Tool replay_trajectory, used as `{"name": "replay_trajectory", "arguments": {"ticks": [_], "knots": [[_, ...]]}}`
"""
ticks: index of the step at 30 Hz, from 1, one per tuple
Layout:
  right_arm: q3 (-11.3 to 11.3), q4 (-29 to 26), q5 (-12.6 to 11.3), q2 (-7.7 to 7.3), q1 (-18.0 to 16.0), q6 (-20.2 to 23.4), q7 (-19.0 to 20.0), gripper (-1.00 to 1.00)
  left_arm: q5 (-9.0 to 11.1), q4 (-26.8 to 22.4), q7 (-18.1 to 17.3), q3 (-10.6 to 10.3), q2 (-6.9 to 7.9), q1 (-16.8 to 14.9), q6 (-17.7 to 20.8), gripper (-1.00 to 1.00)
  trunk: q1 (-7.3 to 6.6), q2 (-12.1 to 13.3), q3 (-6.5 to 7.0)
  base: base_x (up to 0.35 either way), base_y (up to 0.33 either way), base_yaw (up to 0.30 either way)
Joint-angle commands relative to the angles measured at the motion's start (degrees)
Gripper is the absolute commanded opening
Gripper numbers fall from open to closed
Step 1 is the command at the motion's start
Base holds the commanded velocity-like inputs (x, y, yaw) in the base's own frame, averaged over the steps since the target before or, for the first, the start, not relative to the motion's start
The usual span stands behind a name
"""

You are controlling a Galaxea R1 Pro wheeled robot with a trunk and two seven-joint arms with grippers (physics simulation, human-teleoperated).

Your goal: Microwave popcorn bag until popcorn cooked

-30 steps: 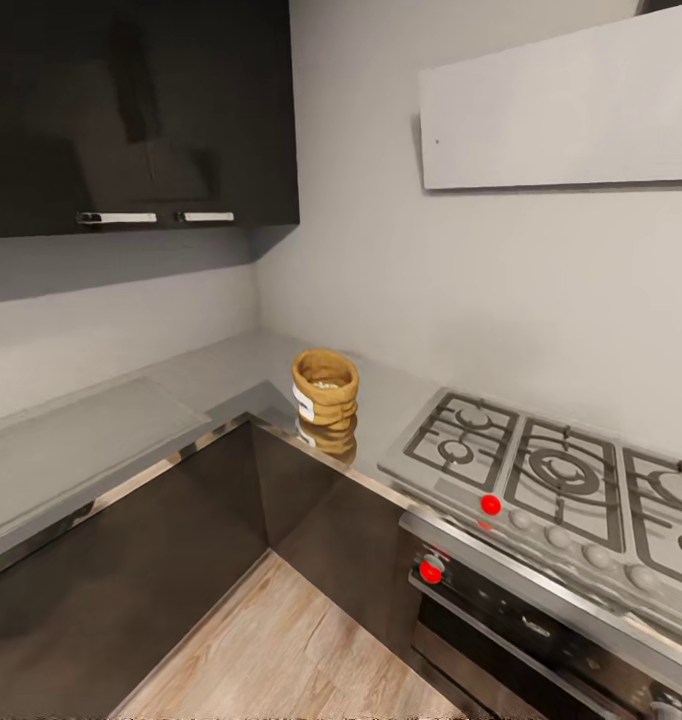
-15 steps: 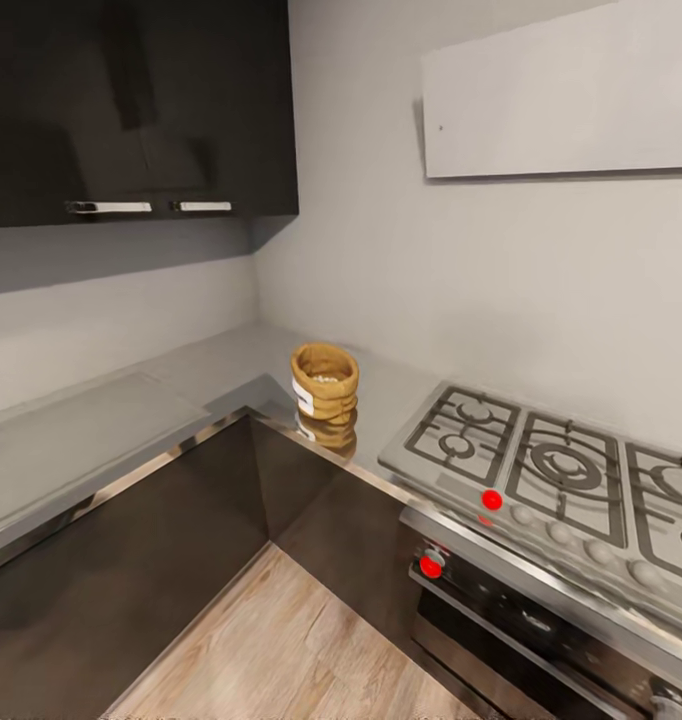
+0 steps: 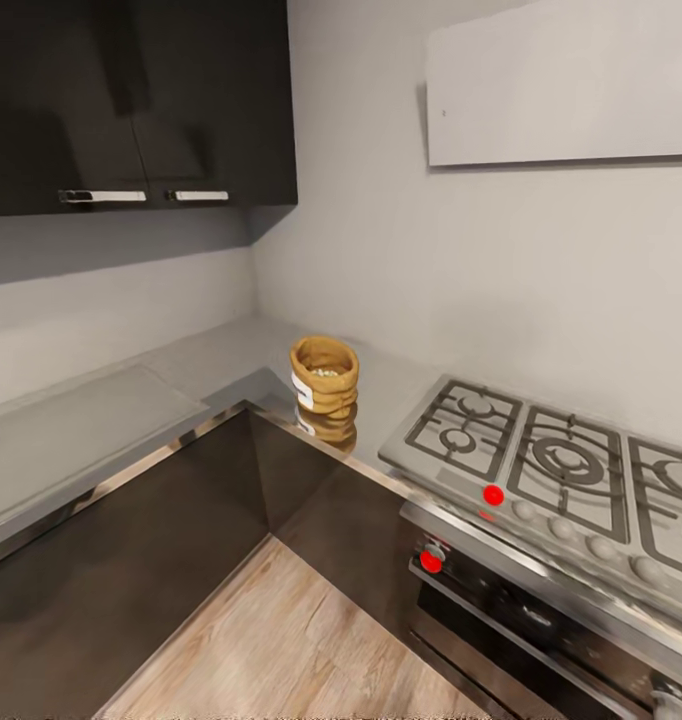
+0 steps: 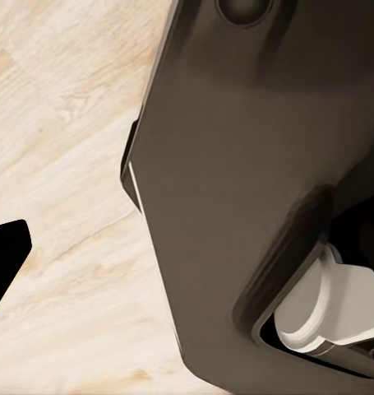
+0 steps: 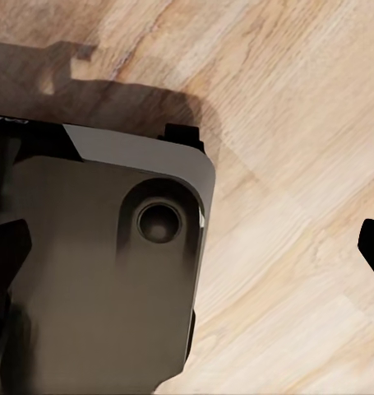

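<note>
popcorn bag [image 3: 324,375] on countertop [image 3: 211,365] corner, hob [image 3: 551,470] right

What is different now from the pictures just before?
The whole head view has shifted a little, so the camera moved, not the things. The popcorn bag stands where it did on the countertop, upright and open beside the gas hob. Nothing was picked up or let go. The hood and the dark cabinets stayed as they were.
</note>
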Motion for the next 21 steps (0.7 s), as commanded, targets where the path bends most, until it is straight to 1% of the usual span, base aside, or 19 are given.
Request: {"name": "replay_trajectory", "arguments": {"ticks": [1,21], "knots": [[-0.5,0.1,0.5,-0.03,-0.1,0.0,0.1,1.00,0.2,-0.1,0.2,0.0,-0.02,0.0,0.0,1.00,0.00,0.0,-0.15,0.000,0.000,0.000],[-0.5,0.1,0.5,-0.12,-0.1,0.0,0.1,1.00,0.2,-0.1,0.2,0.0,-0.02,0.0,0.0,1.00,0.00,0.0,-2.01,0.000,0.000,0.000]]}}
